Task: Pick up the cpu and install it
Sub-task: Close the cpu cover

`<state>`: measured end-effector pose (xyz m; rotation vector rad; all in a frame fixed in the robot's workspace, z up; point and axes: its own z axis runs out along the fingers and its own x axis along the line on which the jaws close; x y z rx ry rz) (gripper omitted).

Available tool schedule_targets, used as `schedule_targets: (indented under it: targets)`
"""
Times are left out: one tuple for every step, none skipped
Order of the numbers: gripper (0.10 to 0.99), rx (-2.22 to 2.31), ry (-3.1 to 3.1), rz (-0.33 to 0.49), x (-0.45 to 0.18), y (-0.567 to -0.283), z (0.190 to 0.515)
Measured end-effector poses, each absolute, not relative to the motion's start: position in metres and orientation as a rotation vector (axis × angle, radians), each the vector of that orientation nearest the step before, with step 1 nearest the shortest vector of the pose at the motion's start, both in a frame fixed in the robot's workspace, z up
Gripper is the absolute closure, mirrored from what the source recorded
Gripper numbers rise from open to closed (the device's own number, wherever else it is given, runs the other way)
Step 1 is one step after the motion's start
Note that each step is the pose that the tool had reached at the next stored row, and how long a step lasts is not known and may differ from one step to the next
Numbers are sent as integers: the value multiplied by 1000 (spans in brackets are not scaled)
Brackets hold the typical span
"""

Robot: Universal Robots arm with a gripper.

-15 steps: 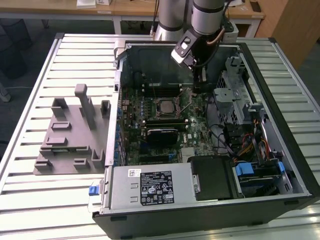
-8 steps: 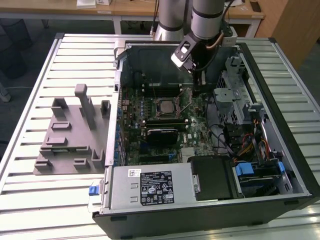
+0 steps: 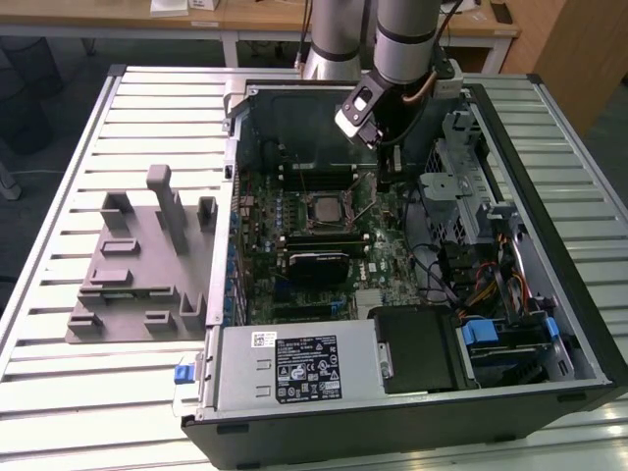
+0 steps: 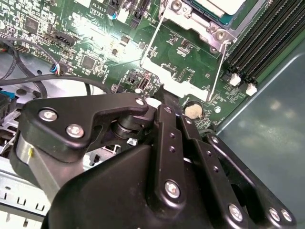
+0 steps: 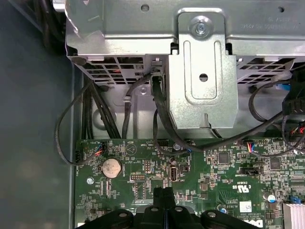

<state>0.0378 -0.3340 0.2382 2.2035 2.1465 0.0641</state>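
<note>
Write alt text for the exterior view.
A robot arm reaches into an open computer case, its claw near the metal-framed socket. A grey pegged tray sits on the slatted table at the exterior view's left.

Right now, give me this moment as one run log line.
gripper: jaws shut, nothing seen held | place: over motherboard, beside socket | cpu: lying in socket

The flat green circuit motherboard [image 3: 324,257] is speckled with fine white print and silver solder dots. Near its middle sits the silvery-grey square cpu [image 4: 220,4]. Over the board hangs the matte black metal gripper [image 5: 164,193], and well apart from the board lies a plain grey pegged plastic tray [image 3: 137,280].
</note>
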Motion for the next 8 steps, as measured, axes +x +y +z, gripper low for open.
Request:
schedule_targets:
  targets:
    - [980, 2204, 2147, 64, 38, -334, 238]
    - [980, 2204, 2147, 64, 38, -334, 238]
    - [980, 2204, 2147, 64, 38, -334, 238]
    - [980, 2204, 2147, 65, 37, -334, 238]
    - [980, 2204, 2147, 65, 36, -334, 238]
    - [980, 2204, 2147, 66, 34, -334, 238]
    - [980, 2205, 2147, 67, 33, -334, 238]
    - [980, 2206, 2147, 67, 31, -334, 238]
